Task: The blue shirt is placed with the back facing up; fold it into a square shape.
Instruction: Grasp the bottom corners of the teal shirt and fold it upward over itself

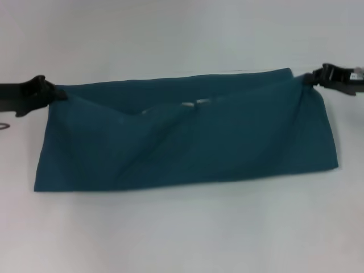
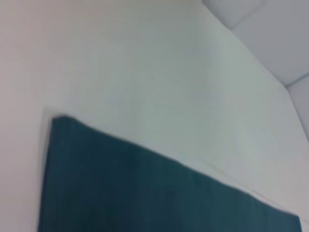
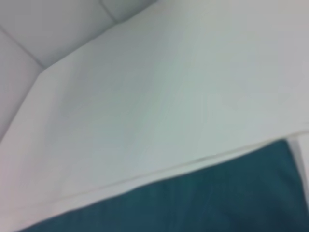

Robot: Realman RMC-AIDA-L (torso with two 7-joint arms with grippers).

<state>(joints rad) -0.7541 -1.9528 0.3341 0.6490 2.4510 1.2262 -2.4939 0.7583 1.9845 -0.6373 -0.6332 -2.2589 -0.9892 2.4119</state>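
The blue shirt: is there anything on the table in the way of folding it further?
Nothing visible does. The blue shirt lies alone on the white table; the left gripper and right gripper are already at its far corners.

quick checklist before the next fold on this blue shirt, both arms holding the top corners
1. Left hand on its top corner of the blue shirt: ok, cloth bunches there.
2. Right hand on the other top corner: ok.
3. Top edge level: not ok, right end sits higher and the middle sags.
4. Bottom folded edge resting flat on the white table: ok.
5. Front layer smooth: not ok, diagonal creases run from both corners.
6. Grip depth: cannot tell.
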